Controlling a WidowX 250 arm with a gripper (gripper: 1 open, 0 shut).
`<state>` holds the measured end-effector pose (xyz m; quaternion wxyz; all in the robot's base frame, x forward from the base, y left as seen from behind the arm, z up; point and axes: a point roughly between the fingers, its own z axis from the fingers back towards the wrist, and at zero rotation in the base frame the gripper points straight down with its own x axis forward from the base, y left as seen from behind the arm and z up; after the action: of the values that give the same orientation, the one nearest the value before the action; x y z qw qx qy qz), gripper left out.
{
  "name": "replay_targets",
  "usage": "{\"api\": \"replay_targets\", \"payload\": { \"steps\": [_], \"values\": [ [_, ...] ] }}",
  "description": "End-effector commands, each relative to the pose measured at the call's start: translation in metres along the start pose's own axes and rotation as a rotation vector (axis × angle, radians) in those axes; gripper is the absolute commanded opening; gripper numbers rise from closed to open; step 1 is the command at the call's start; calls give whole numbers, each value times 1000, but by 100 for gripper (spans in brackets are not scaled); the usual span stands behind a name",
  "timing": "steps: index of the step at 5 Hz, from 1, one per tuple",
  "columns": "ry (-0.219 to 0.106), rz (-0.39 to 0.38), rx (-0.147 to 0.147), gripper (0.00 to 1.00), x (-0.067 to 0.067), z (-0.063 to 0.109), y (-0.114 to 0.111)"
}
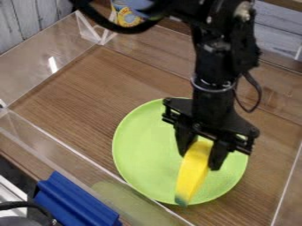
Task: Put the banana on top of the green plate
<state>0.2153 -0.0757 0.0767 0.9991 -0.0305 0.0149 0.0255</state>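
Camera view: 1 black robot arm reaches down from the surface's far edge, its jaws point(200, 150) pointing downward, gripping the yellow banana point(192, 173) above the green plate point(144, 157), near the surface's front edge. Carrying appears nearly complete; lowering and release remain.

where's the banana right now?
Camera view, right of centre and low: the banana hangs from the pincer, in front of the right part of the plate.
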Motion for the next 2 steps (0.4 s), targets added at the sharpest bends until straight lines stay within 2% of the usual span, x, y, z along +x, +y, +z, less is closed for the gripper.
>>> {"api": "replay_targets", "payload": {
  "steps": [1, 2],
  "values": [
    [-59, 16, -14, 0, 6, 14, 4],
    [-61, 27, -10, 0, 6, 15, 9]
  ]
}}
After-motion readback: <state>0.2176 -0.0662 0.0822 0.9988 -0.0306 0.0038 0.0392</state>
